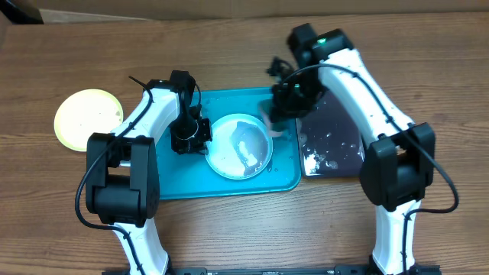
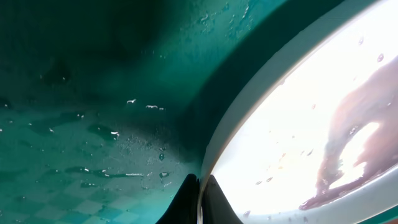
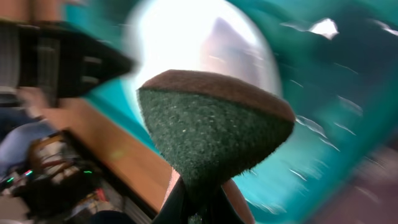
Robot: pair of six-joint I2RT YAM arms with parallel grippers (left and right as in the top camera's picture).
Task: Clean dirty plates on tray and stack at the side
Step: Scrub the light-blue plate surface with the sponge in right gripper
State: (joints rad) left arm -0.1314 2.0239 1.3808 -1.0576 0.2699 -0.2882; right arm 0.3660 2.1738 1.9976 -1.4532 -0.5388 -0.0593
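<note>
the right pincer [image 3: 198,202] is clamped on a sponge [image 3: 211,127] over the right edge of the tray [image 1: 176,187]. the smeared plate [image 1: 241,145] sits mid-tray, just to its left, with the left pincer [image 2: 200,196] pinching the plate's left rim.

My left arm [image 1: 145,111] folds inward, left gripper [image 1: 189,137] pointing down, jaws closed; my right arm [image 1: 367,84] reaches across, right gripper [image 1: 279,114] clamped on a sponge [image 3: 211,124].

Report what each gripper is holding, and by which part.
Left gripper pinches the plate at its rim. Right gripper pinches the sponge by its upper end.
</note>
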